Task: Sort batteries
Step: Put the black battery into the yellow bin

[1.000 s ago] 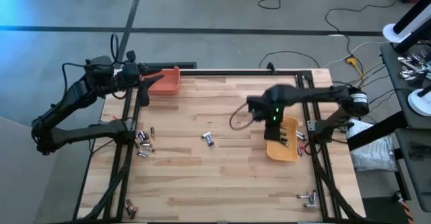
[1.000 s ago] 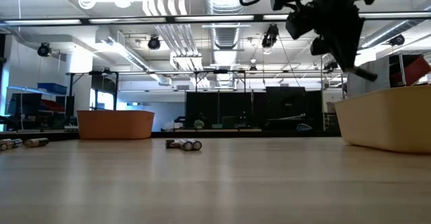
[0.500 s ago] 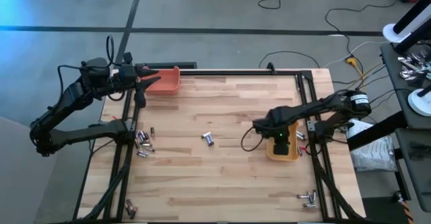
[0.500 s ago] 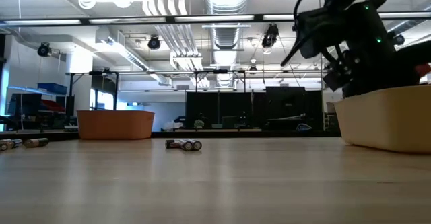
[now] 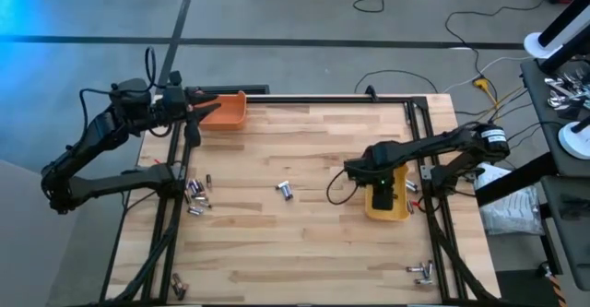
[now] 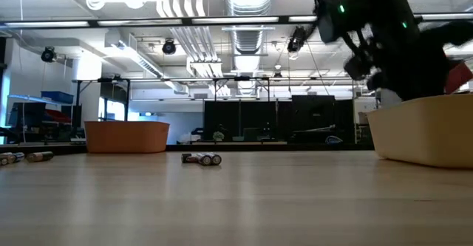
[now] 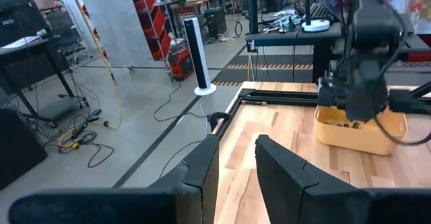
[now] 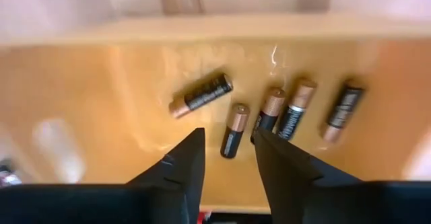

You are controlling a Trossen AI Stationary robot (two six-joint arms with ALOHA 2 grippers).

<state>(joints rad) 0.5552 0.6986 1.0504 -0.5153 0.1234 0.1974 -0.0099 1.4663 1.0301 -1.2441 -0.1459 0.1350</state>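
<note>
My right gripper (image 8: 225, 158) hangs open and empty over the yellow plastic bin (image 5: 398, 210), where five dark copper-tipped cylindrical batteries (image 8: 233, 130) lie. Loose batteries (image 5: 286, 190) remain mid-table and at its edges; my narrowly parted left gripper (image 7: 234, 160) waits by the orange plastic bin (image 5: 228, 111).

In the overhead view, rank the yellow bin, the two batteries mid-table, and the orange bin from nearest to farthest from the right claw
1. Yellow bin, directly under the right claw.
2. Middle pair of batteries, at table centre.
3. Orange bin, far back-left corner.
</note>
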